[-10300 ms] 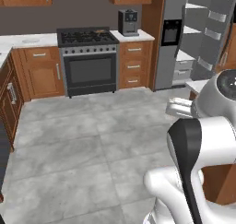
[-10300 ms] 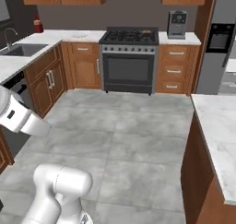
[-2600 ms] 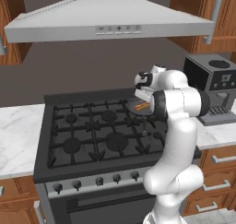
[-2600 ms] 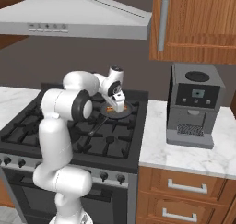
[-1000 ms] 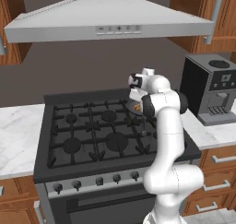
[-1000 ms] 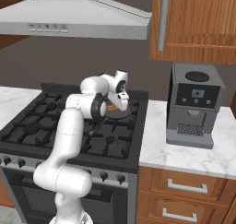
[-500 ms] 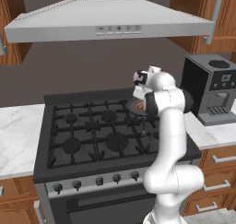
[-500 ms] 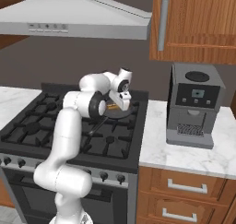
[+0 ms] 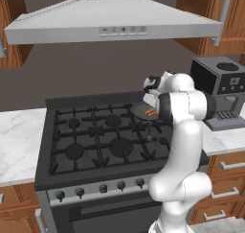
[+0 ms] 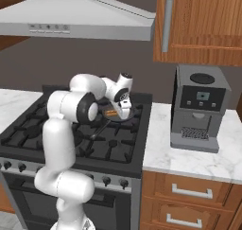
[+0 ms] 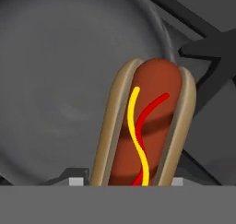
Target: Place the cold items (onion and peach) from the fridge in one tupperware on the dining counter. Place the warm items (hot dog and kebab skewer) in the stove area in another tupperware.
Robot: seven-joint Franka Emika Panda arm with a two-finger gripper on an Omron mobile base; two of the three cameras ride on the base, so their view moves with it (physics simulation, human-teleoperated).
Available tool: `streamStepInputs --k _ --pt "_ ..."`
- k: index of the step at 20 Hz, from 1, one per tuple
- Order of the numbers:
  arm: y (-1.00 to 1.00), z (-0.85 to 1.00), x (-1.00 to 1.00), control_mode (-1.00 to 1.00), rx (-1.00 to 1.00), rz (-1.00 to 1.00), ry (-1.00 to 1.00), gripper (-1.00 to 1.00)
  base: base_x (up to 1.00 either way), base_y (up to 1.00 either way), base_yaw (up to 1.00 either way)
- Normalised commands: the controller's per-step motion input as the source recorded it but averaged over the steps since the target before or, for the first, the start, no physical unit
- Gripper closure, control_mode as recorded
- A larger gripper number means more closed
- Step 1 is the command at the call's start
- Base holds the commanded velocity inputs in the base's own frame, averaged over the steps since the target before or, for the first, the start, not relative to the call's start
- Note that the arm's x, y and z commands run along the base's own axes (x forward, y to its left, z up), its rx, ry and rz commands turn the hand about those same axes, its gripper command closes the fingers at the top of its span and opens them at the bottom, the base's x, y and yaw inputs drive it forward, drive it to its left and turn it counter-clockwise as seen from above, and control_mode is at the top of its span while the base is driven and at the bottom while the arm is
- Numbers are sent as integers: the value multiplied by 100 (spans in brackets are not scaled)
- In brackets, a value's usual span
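From the left base view, my gripper (image 9: pixel 152 97) is low over the back right of the stove (image 9: pixel 110 141), right above a dark pan (image 9: pixel 142 111) that sits on the rear right burner, and the hot dog (image 9: pixel 150 113) shows as a small orange streak over that pan just under my hand; my own wrist covers the fingers here, so I cannot tell from this side how wide they stand. From the right base view, my gripper (image 10: pixel 124 109) points down into the same pan (image 10: pixel 118 118), the hot dog (image 10: pixel 111 113) is held over it just to the left of my fingertips, and a coffee machine (image 10: pixel 198 109) stands on the counter (image 10: pixel 198 158) well to the right of the stove (image 10: pixel 85 139). In the hand view, the hot dog (image 11: pixel 145 126) lies lengthwise toward me, its bun edges on either side and yellow and red squiggles along the sausage, held just above the grey pan and crossing over its right rim; its near end runs down between my two fingertips (image 11: pixel 77 181), which stand apart on either side of the bun and seem to press against it, pinching it
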Motion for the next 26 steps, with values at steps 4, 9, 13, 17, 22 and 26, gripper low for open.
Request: streamStepInputs --k 4,9,13,17,22,26 --pt "0 73 -41 -100 0 -2 0 100 0 0 0" --pt "0 67 -49 -100 0 -2 0 100 0 0 0" --pt "0 60 -63 -100 0 -3 0 100 0 0 0" --pt "0 47 -74 -100 0 0 -1 100 0 0 0" --pt "0 36 -82 -100 0 0 -6 100 0 0 0" --pt "0 31 -91 -100 0 -4 -4 100 0 0 0"
